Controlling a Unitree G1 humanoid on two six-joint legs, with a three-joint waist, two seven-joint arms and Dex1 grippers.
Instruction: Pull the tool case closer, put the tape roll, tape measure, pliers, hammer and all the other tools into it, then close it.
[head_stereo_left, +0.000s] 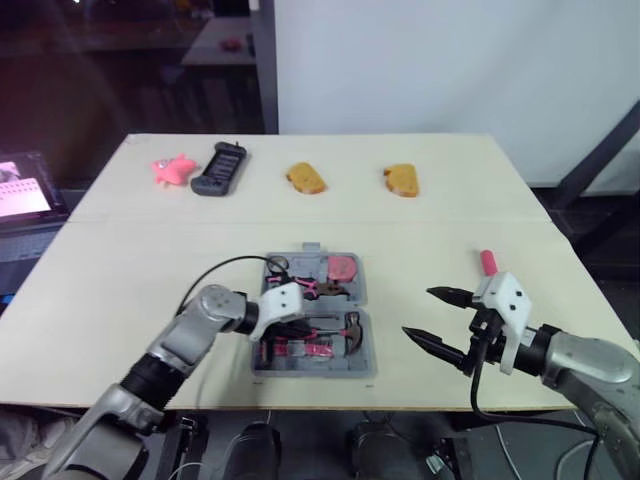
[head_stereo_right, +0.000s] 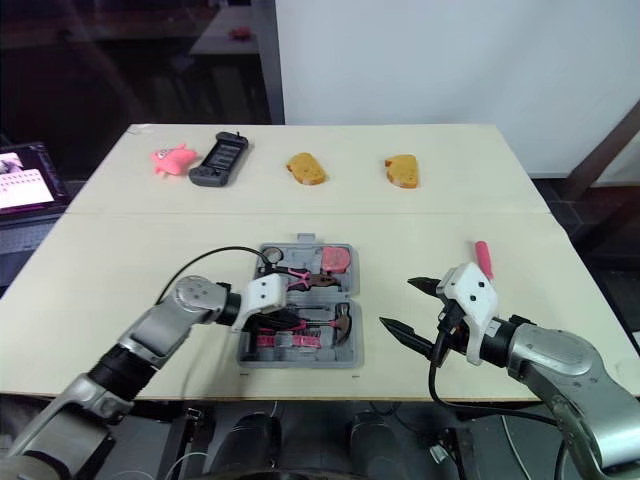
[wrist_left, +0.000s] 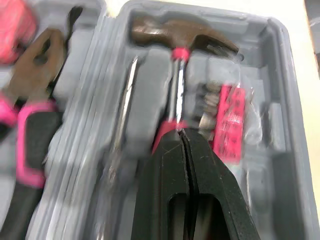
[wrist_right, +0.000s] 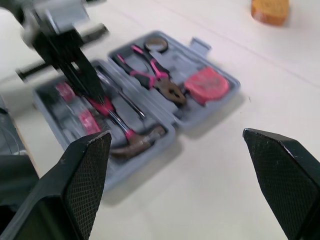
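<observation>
Left wrist view: hammer (wrist_left: 182, 37), pliers (wrist_right: 160, 82), tape measure (wrist_right: 206, 86) and tape roll (wrist_right: 165, 45) lie in the open case (head_stereo_left: 312, 371) at the desk's (head_stereo_left: 130, 300) front edge. One pink tool (head_stereo_left: 488, 262) waits outside; closing remains. Left claw (wrist_left: 179, 132), pinched together, reaches down over the hammer's handle; right claw (head_stereo_left: 418, 312) hovers wide beside the case.

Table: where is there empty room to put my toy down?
Bare: the wide strip between the tool case and the far row of pink toy, black remote and two orange pieces. Crowded: inside the case, and to its right, where the open right gripper hangs near a pink-handled tool.
</observation>
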